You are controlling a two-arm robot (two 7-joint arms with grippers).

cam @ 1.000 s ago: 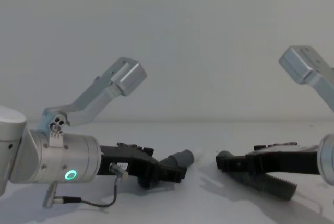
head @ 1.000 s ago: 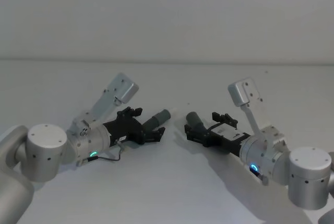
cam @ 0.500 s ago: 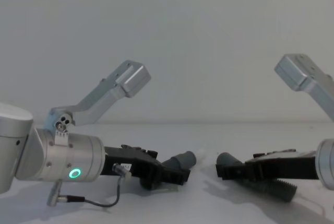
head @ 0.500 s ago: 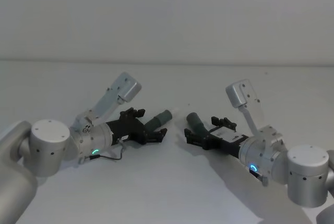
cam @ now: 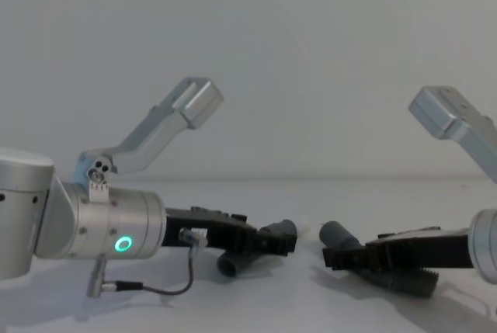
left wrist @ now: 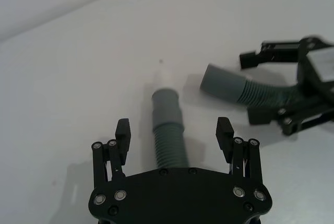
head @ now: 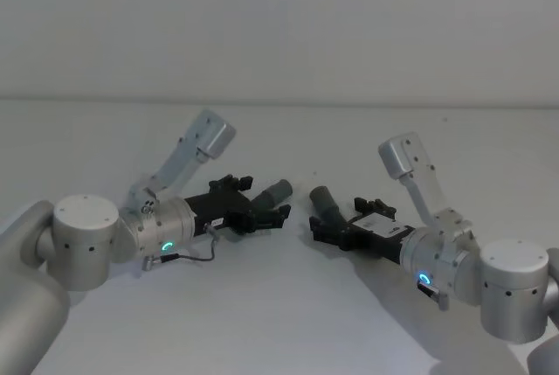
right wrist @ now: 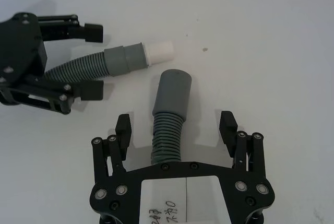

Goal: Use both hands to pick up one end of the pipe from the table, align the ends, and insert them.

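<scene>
Around the middle of the table (head: 288, 305), the left gripper (left wrist: 174, 131) is sitting low with its fingers (left wrist: 123, 130) spread wide. It's straddling the ribbed body of the left hose piece (left wrist: 169, 148) without pinching it, as far as I can tell. Same deal on the other side: the right gripper (right wrist: 176, 124) is hanging wide open over the right hose piece (right wrist: 167, 140), with its jaws standing clear of the ribs on both sides. Both pieces seem to be resting on the tabletop rather than being carried. Moving outward, the left cuff (right wrist: 125, 58) is carrying a little white tip (right wrist: 159, 51). It and the right cuff (right wrist: 175, 89) are pointing roughly toward each other, near but apart, and sitting at an angle instead of lined up. So my read is that the task is barely getting going. Both arms are setting up for their grabs, but nothing is being held. Closing, lifting, aligning the ends and pushing them together are all yet to come.
</scene>
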